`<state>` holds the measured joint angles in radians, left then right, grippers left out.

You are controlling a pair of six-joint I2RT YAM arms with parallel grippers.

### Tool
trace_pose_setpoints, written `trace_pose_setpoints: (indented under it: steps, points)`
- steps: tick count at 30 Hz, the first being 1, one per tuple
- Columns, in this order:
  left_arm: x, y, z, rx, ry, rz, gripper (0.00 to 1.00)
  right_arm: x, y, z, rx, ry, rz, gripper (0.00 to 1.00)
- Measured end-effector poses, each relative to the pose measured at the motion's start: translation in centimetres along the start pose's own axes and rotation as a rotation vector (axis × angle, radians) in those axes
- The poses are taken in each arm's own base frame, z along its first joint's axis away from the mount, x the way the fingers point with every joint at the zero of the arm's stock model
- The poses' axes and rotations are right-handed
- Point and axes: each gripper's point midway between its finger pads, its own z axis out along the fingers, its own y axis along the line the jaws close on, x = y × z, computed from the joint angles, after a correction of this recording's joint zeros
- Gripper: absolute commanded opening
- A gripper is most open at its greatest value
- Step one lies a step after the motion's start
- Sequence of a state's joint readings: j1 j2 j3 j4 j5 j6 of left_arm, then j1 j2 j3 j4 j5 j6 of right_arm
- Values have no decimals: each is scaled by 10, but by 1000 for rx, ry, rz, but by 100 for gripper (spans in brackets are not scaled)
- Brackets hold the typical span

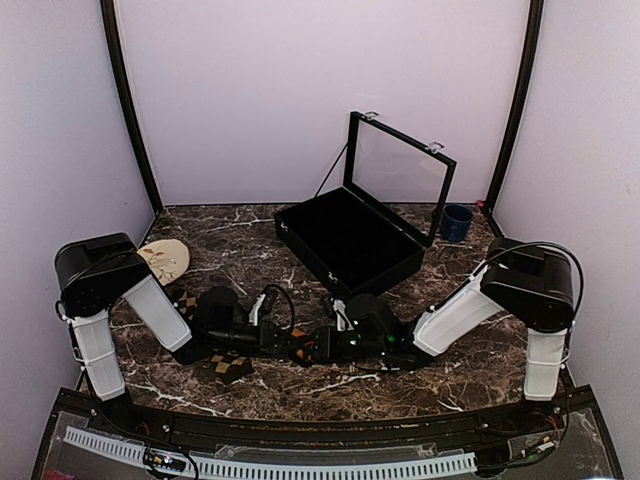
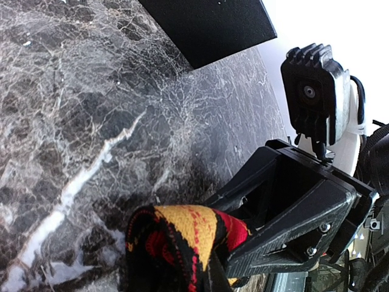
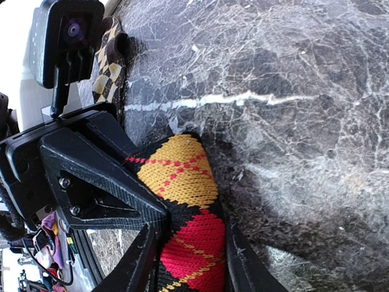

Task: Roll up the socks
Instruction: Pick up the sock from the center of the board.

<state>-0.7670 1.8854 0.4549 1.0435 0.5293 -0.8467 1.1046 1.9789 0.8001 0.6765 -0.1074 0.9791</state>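
The red-and-orange argyle sock point(image 3: 188, 231) lies on the marble table point(image 1: 480, 350) near the front middle, between both grippers. In the left wrist view its end is rolled into a thick bundle point(image 2: 182, 237). My right gripper point(image 3: 191, 261) is part open, with one finger on each side of this sock, not yet squeezing it. My left gripper point(image 1: 285, 340) faces it from the left and is shut on the rolled end, its fingertips hidden by the fabric. The tan-diamond sock point(image 1: 231, 367) lies loose under the left arm and also shows in the right wrist view point(image 3: 109, 61).
A black case point(image 1: 350, 240) with its glass lid point(image 1: 400, 175) raised stands at the back middle. A blue cup point(image 1: 457, 222) sits at the back right. A pale round plate point(image 1: 165, 258) lies at the back left, behind the left arm.
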Motion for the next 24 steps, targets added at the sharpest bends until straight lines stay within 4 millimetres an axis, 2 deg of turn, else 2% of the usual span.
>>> trace_pose_setpoints:
  steps: [6,14,16,24]
  points:
    - [0,0,0,5,-4,-4,0,1,1,0,5,12,-14,37]
    - [-1,-1,0,10,-9,-4,0,4,4,1,10,38,-34,35]
    - [-1,-1,0,11,-10,-3,0,5,4,2,12,45,-39,31]
    - [-1,0,0,9,-11,-9,0,12,3,5,24,92,-62,4]
